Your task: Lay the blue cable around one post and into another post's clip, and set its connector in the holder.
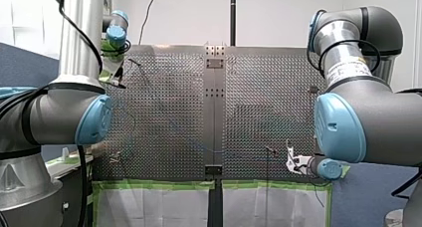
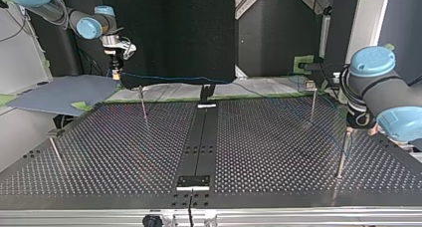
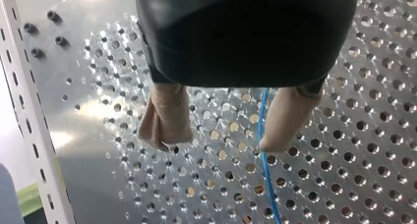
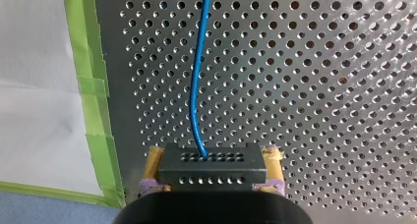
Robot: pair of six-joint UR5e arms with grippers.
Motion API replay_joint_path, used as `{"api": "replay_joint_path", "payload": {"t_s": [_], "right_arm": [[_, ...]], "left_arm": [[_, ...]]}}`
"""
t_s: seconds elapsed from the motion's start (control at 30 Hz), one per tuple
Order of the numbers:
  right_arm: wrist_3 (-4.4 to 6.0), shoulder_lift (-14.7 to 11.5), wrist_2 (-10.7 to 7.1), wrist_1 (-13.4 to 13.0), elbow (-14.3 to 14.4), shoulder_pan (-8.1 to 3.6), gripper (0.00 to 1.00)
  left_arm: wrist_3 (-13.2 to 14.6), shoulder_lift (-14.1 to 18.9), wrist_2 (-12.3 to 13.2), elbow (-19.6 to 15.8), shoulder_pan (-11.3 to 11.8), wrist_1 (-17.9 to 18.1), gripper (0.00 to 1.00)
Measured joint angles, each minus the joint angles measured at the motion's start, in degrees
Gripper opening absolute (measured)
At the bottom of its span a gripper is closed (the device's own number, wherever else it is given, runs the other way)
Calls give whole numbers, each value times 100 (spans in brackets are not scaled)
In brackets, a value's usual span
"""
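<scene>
From behind the arms, the left gripper (image 1: 113, 70) hangs above the far left corner of the perforated metal table (image 1: 164, 87), and the right gripper (image 1: 293, 162) sits low at its near edge.

From across the table, a thin blue cable (image 2: 199, 79) stretches from the right gripper along the far edge towards the slim metal posts (image 2: 313, 103) beside the left arm.

At the left wrist, beige-padded fingers (image 3: 167, 121) stand apart, holding nothing. The cable runs along one finger's inner face.

At the right wrist, yellow-padded fingers (image 4: 155, 157) clamp a black perforated connector block (image 4: 211, 167). The cable rises from it over the table, beside green tape (image 4: 93, 86).
</scene>
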Motion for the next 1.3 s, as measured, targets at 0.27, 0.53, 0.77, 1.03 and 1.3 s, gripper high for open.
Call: {"api": "replay_joint_path", "payload": {"t_s": [0.27,0.53,0.77,1.03,1.3], "right_arm": [[0,0,-1,0,1,-1,28],[2,1,0,13,0,-2,28],[10,0,0,24,0,-1,28],[32,-1,0,36,0,4,28],[35,-1,0,39,1,8,28]], "left_arm": [[55,275,-37,-3,-104,-63,100],[426,734,-440,-76,-210,-486,100],[786,1097,-778,-370,-187,-456,100],[1256,1567,-529,-838,-224,-4,100],[1627,1938,-164,-1208,-274,365,100]]}}
